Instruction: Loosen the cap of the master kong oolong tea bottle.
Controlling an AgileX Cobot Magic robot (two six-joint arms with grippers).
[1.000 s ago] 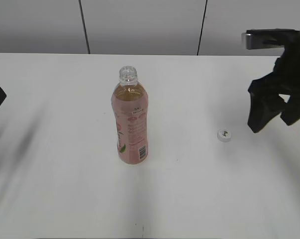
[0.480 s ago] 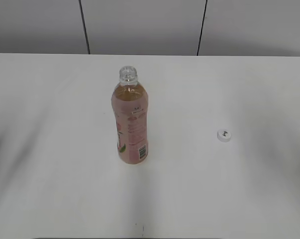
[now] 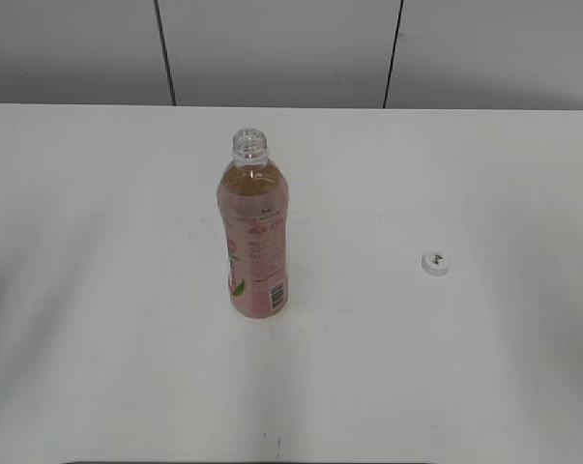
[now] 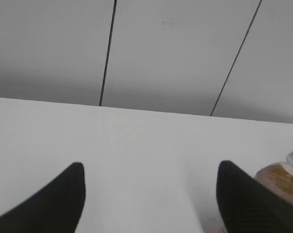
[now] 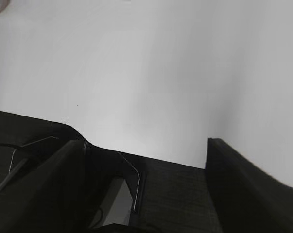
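Slim clear plastic oolong tea bottle point(image 3: 253, 237) stood upright mid-table, neck bare. Small white ribbed screw cap point(image 3: 435, 262) lay well apart to right; task judged complete. Left gripper point(image 4: 148, 194) and right gripper point(image 5: 144, 170) both spread, empty.

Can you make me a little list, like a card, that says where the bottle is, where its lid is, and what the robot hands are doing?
bottle: master kong oolong tea bottle stands upright on the white table, mouth open, no lid on
lid: cap lies on the table to the bottle's right, apart from it
left gripper: left gripper open, holding nothing, bottle at the right edge of its view
right gripper: right gripper open, empty, over bare table
arms in exterior view: none visible
job: cap is already off
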